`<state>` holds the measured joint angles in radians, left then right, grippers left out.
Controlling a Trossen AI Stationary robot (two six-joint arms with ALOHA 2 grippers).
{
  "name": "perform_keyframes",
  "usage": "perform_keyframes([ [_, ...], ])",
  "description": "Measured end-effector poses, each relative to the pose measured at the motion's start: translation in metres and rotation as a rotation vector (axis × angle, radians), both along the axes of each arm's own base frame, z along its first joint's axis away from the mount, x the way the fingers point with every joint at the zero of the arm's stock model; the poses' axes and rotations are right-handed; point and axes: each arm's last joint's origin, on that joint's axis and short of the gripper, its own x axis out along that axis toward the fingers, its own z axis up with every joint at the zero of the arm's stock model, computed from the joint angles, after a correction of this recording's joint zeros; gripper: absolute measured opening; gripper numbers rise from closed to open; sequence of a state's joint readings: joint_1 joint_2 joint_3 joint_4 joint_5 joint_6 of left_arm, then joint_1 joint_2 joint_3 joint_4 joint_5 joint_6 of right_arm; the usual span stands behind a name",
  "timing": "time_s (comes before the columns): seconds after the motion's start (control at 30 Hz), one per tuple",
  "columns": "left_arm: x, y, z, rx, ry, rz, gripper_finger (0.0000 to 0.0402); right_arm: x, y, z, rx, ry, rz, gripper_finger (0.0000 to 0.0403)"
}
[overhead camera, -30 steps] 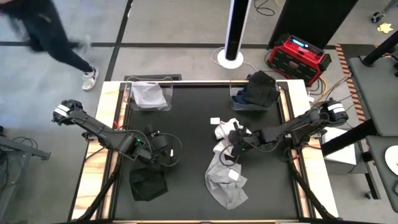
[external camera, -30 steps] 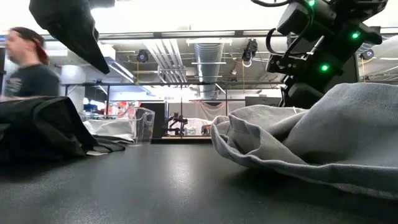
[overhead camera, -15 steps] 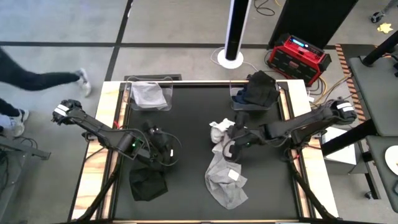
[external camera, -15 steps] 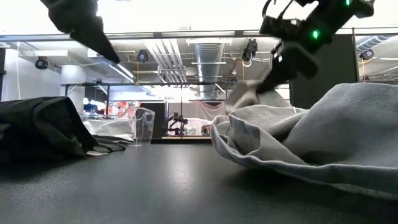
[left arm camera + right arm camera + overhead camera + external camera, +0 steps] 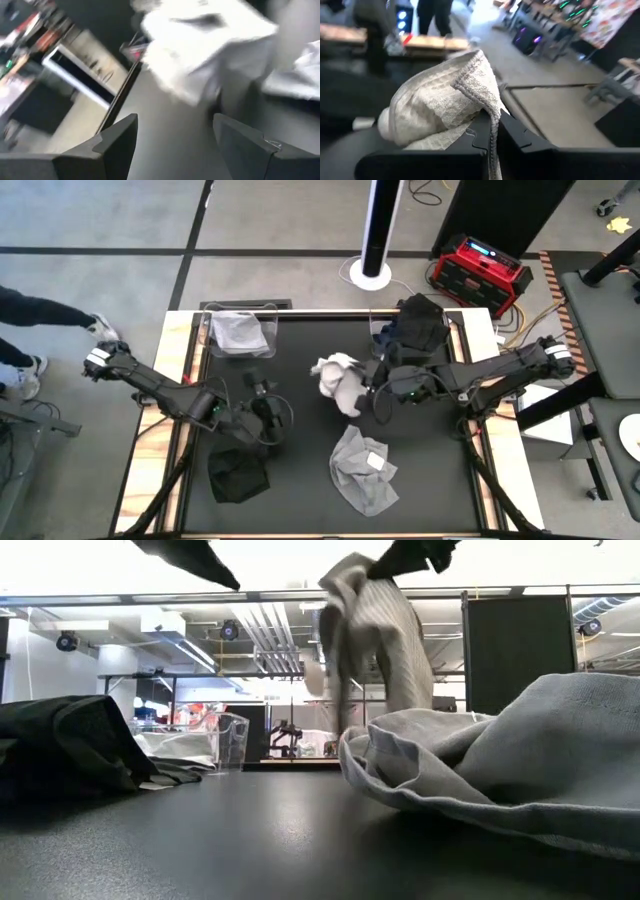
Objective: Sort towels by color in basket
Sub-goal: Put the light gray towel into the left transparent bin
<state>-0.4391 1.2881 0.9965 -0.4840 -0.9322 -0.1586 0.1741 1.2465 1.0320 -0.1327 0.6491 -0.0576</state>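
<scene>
My right gripper (image 5: pixel 368 387) is above the table's middle, shut on a white waffle-weave towel (image 5: pixel 337 379) that hangs bunched in the low view (image 5: pixel 375 640). My left gripper (image 5: pixel 262 404) hovers open left of it, touching nothing; its wrist view shows the white towel (image 5: pixel 200 45) ahead. A light grey towel (image 5: pixel 365 472) with a white tag lies crumpled on the mat near the front. A black towel (image 5: pixel 238 475) lies at the front left. The far-left basket (image 5: pixel 240 332) holds light cloth. The far-right basket (image 5: pixel 410 323) holds black and navy cloth. My right gripper pinches the white towel between its two fingers at a bunched fold with a hemmed edge (image 5: pixel 479 107). The fingers (image 5: pixel 517 135) come level from the table's right. The towel hangs below and beside them (image 5: pixel 385 660); its lower end is hidden behind the grey towel.
The black mat (image 5: pixel 300 510) covers the table between wooden side rails. A red case (image 5: pixel 480 270) and a white post base (image 5: pixel 370 275) stand on the floor beyond the far edge. A person's legs (image 5: pixel 40 315) show at the left.
My right gripper has risen and moved toward the far-left, carrying the white towel up off the mat, where it lay beside the grey towel. The towel now hangs bunched. My left gripper has risen. The person is still at the left.
</scene>
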Motion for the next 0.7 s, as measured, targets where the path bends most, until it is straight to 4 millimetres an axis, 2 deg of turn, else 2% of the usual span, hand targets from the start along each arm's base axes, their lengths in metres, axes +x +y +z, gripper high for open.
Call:
perform_keyframes([
  [0.13, 0.008, 0.001, 0.008, 0.019, -0.016, -0.133, 0.0245, 0.008, -0.001, 0.019, -0.048, -0.067, -0.042, 0.0009],
  [0.27, 0.017, 0.007, 0.017, -0.017, -0.085, -0.282, 0.0245, 0.016, 0.0, 0.028, -0.078, -0.118, -0.035, 0.0009],
  [0.33, 0.023, 0.015, 0.019, -0.031, -0.132, -0.303, 0.0245, 0.019, 0.0, 0.031, -0.081, -0.13, -0.034, 0.0009],
  [0.53, 0.035, 0.033, -0.012, 0.046, -0.147, -0.279, 0.0245, 0.022, 0.001, 0.046, -0.066, -0.22, -0.038, 0.0009],
  [0.7, 0.031, 0.035, -0.027, 0.075, -0.352, -0.296, 0.0245, 0.02, 0.001, 0.059, -0.078, -0.264, -0.035, 0.0009],
])
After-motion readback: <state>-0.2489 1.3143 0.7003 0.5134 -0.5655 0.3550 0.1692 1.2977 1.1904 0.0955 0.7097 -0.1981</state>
